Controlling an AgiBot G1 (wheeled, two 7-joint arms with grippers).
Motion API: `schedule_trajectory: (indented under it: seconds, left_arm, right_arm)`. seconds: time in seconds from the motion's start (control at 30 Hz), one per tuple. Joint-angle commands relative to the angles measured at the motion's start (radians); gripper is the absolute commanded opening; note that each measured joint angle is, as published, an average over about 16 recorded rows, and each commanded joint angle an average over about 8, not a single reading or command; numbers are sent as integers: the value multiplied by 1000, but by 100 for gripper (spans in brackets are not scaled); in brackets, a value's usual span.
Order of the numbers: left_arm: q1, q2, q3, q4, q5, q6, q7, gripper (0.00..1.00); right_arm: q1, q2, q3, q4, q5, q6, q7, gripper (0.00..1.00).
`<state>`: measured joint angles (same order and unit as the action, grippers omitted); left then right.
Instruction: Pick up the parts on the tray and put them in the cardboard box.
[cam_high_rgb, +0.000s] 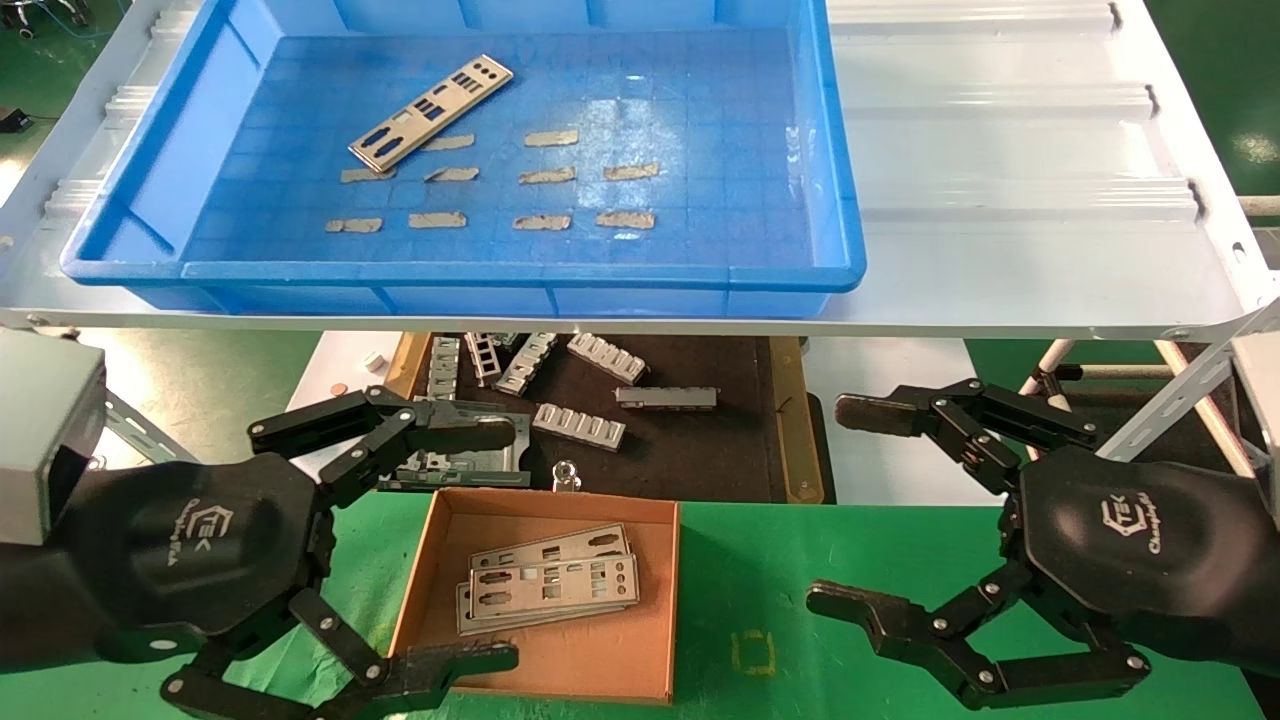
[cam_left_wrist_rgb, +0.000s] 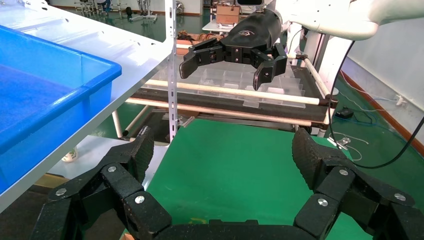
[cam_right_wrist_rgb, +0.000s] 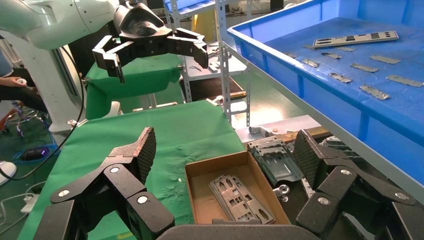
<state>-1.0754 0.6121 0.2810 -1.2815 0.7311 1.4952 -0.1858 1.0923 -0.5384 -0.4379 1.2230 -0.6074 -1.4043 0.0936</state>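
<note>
Tray (cam_high_rgb: 840, 180): one, bright blue, on the white corrugated shelf (cam_high_rgb: 1020, 180) across the upper part of the head view. Its grid floor carries one part (cam_high_rgb: 431, 112), a thin silver plate with punched cut-outs, lying at a slant in the upper left of the frame, its lower end resting over a tape strip. Tape strips (cam_high_rgb: 551, 138): ten counted, small and tan, in three loose rows at mid-floor.

Cardboard box (cam_high_rgb: 560, 655): one, brown, low-walled, on the green desk (cam_high_rgb: 800, 560) at lower centre. Inside lies a stack of plates (cam_high_rgb: 550, 590), fanned slightly; three edges can be made out, though the exact count is uncertain.

Left pincer (cam_high_rgb: 495, 545): lower left of the head view, fingers spread wide, gripping nothing. One fingertip sits above the box's far left corner and the other over its near left edge, so the box contents lie just to the right of the gap. The plate on the tray lies well apart, up the frame.

Right pincer (cam_high_rgb: 835, 505): lower right of the head view, likewise spread and empty, hovering over bare green desk right of the box, apart from it.

Dark mat (cam_high_rgb: 700, 450): one, under the shelf in mid-frame, bearing ribbed grey brackets (cam_high_rgb: 580, 425), roughly seven visible, some partly hidden by the shelf edge and the left pincer.
</note>
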Motion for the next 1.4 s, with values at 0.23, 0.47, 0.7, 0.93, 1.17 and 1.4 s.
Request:
schedule_trajectory:
  seconds: [0.23, 0.47, 0.7, 0.93, 1.17, 1.4]
  left_arm:
    - [0, 0, 0, 0, 0, 0, 0, 100]
    - [0, 0, 0, 0, 0, 0, 0, 100]
    - [-14, 9, -1, 18, 13, -26, 0, 100]
    - [-149, 84, 10, 153, 95, -156, -9, 100]
    - [-366, 208, 66, 396, 234, -263, 10, 100]
    - [-583, 321, 138, 706, 390, -347, 71, 100]
  right_arm:
    - [0, 0, 0, 0, 0, 0, 0, 100]
    - [0, 0, 0, 0, 0, 0, 0, 53]
    - [0, 0, 0, 0, 0, 0, 0, 0]
    - [0, 0, 0, 0, 0, 0, 0, 0]
    - [0, 0, 0, 0, 0, 0, 0, 0]
    - [0, 0, 0, 0, 0, 0, 0, 0]
